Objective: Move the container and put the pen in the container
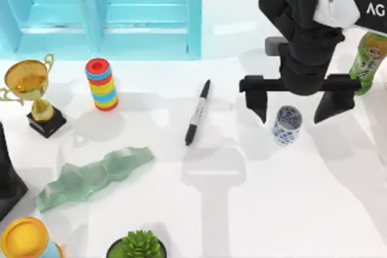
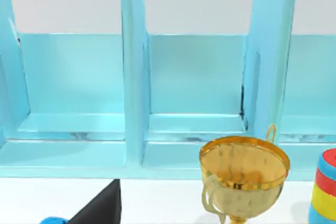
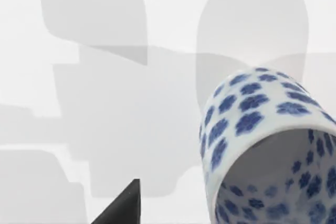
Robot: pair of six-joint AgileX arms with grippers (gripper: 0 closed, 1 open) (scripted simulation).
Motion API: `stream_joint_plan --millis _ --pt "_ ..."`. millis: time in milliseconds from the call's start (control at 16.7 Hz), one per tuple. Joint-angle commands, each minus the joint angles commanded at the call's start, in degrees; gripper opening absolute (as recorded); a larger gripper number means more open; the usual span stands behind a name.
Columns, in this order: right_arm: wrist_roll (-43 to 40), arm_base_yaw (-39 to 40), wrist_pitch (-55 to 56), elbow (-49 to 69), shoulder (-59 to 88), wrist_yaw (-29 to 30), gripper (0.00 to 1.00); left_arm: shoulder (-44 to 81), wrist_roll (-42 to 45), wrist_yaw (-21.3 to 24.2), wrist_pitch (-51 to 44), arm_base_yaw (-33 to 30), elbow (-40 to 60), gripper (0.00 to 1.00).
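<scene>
The container (image 1: 286, 125), a small white cup with a blue pattern, stands upright right of the table's middle; the right wrist view looks down into its open mouth (image 3: 273, 156). My right gripper (image 1: 296, 108) hangs open above it, one finger on each side of the cup and not touching it. The pen (image 1: 198, 113), a slim black marker with a pale label band, lies flat on the table to the cup's left. My left arm (image 1: 9, 176) is parked at the left edge.
A blue shelf unit (image 1: 103, 10) lines the back. A gold trophy (image 1: 30, 86) and rainbow ring stack (image 1: 101, 84) stand left, a green bottle (image 1: 369, 58) far right. A green wavy piece (image 1: 91, 176), yellow-topped tub (image 1: 24, 240) and potted plant (image 1: 138, 246) sit in front.
</scene>
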Motion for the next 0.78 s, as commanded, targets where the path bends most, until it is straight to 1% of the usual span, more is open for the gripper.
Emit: stream_joint_plan --millis 480,600,780 --pt "0.06 -0.12 -0.84 0.87 0.24 0.01 1.00 0.00 0.00 0.00 0.00 0.00 0.00 1.00" --pt "0.22 -0.17 -3.96 4.13 0.95 0.03 1.00 0.00 0.00 0.00 0.00 0.00 0.00 1.00" --pt "0.28 -0.19 -12.64 13.58 2.26 0.04 1.00 0.00 0.00 0.00 0.00 0.00 0.00 1.00"
